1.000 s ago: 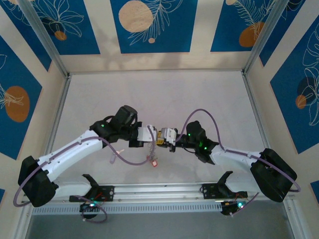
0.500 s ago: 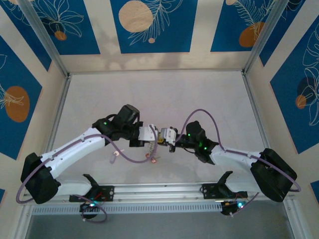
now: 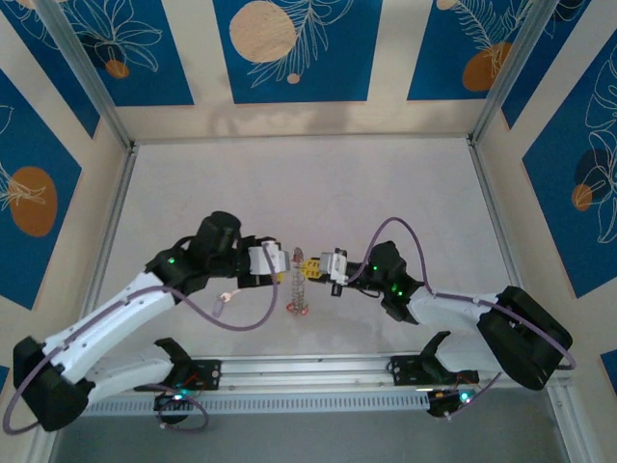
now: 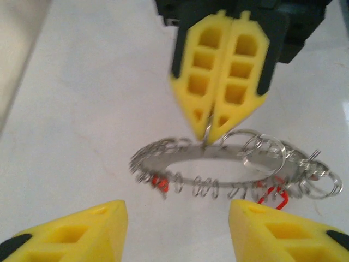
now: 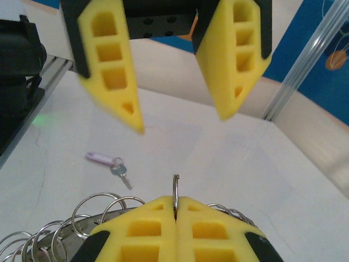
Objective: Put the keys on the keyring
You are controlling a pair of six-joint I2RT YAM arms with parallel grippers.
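Right end effector point(image 5: 175, 210) is closed tight, its two yellow fingers pressed together on a thin wire loop point(image 5: 175, 190) that stands up from the keyring point(image 5: 82, 221). From the left wrist camera the same pinch is seen head-on. There the right end effector point(image 4: 207, 128) reaches in from the top of the view and nips the loop at the upper edge of the keyring point(image 4: 218, 164), a silvery oval band hung all round with small wire rings. The red heads of the keys point(image 4: 159, 183) show among those rings at the lower left and lower right of the band.

In the top view the keyring point(image 3: 301, 280) hangs edge-on from that grip, with red specks at its lower end. Whether that end touches the table point(image 3: 386, 183) cannot be told.

The left end effector point(image 4: 175, 218) stands open, one yellow finger point(image 4: 71, 232) at each lower corner of its own view, both clear of the keyring. Seen from above, it point(image 3: 275, 262) sits just left of the keyring with a narrow gap between them, facing the right end effector point(image 3: 323, 267) just beside the ring on the other side.

A whitish-pink key point(image 5: 103, 159) lies flat on the table, well apart from the keyring. In the top view it point(image 3: 224, 299) rests near the left arm's purple cable point(image 3: 241, 323).
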